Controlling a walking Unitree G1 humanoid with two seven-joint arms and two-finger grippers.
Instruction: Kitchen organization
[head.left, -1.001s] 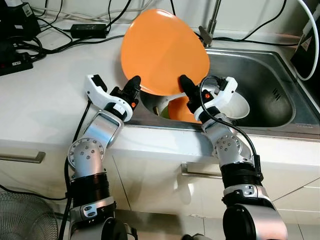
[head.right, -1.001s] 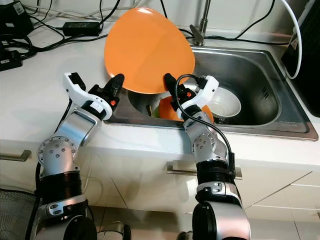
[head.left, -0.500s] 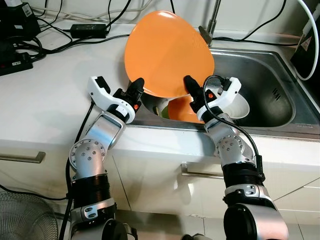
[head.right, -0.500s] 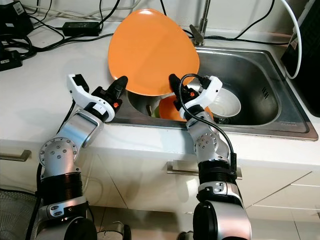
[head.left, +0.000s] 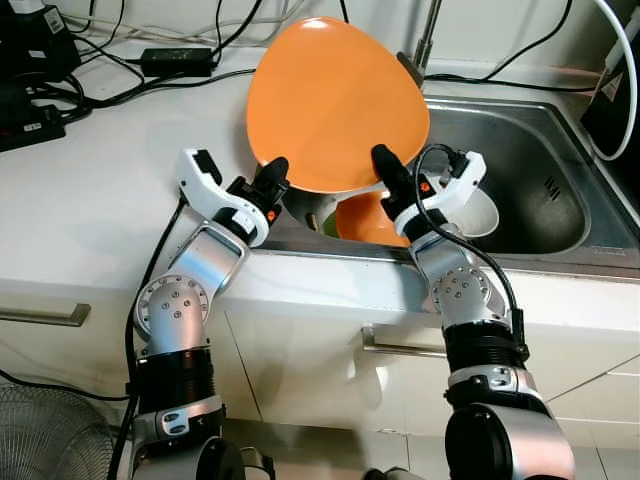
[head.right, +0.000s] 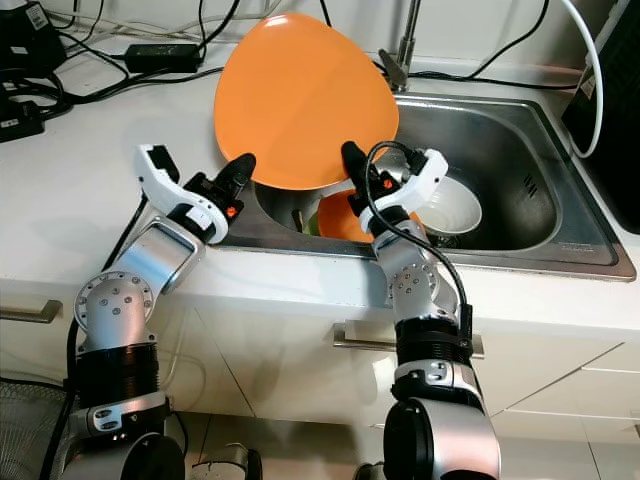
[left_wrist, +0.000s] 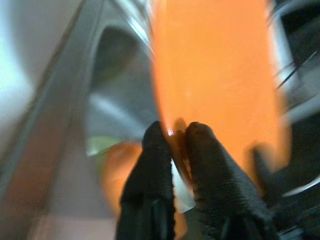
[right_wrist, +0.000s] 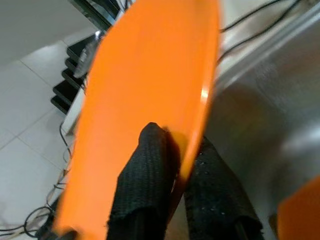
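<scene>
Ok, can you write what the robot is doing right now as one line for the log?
left gripper: shut on orange plate | right gripper: shut on orange plate | plate: tilted over sink | below: white bowl, orange dish

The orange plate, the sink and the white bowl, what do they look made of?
The orange plate, pinched at its rim by the left gripper and right gripper, looks like matte plastic or melamine: flat even colour, faint sheen. The sink looks like brushed stainless steel, grey with soft reflections. The white bowl is glossy, probably ceramic.
</scene>
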